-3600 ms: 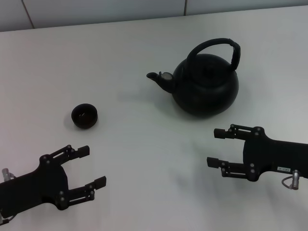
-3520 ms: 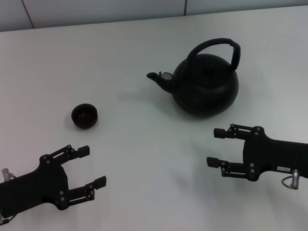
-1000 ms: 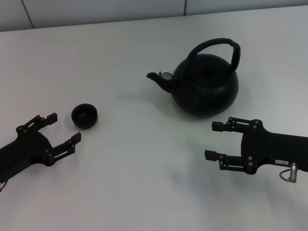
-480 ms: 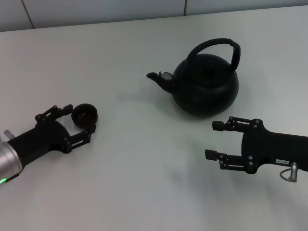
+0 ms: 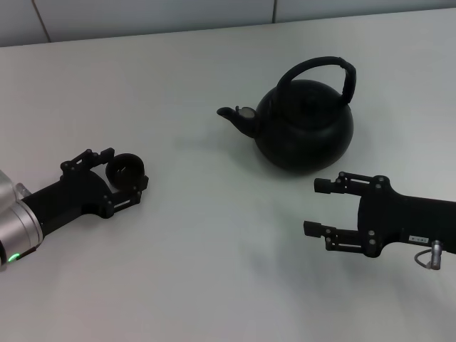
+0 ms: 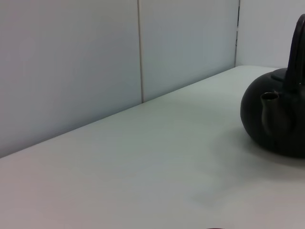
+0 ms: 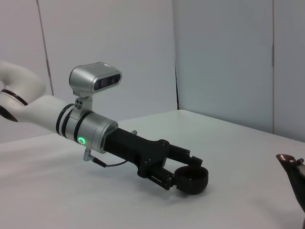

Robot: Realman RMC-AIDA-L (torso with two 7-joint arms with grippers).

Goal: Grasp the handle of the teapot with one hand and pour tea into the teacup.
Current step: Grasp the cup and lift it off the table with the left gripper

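A: From the head view, what's new?

B: The left gripper [image 5: 120, 180] has slid in from the near-left edge of the white table [image 5: 206, 249]. Its fingers now sit on either side of the small, low, round black teacup [image 5: 126, 168], spread around it; I can't tell if they touch. A second ago they were just short of it.

A: And the other side?

B: The right gripper [image 5: 319, 206] has barely shifted: fingers spread, holding nothing, near the large round matte-black teapot [image 5: 305, 125] but apart from it. The thick black arched handle [image 5: 318, 70] is untouched.

A: Left wrist view?

B: Only the teapot [image 6: 276, 119], spout toward the camera, well apart across the table.

A: Right wrist view?

B: The left gripper [image 7: 180, 177] bracketing the teacup [image 7: 191, 179], the cup resting on the table.

A: Meaning?

B: Likely the cup gets gripped first; the handle grasp hasn't begun.
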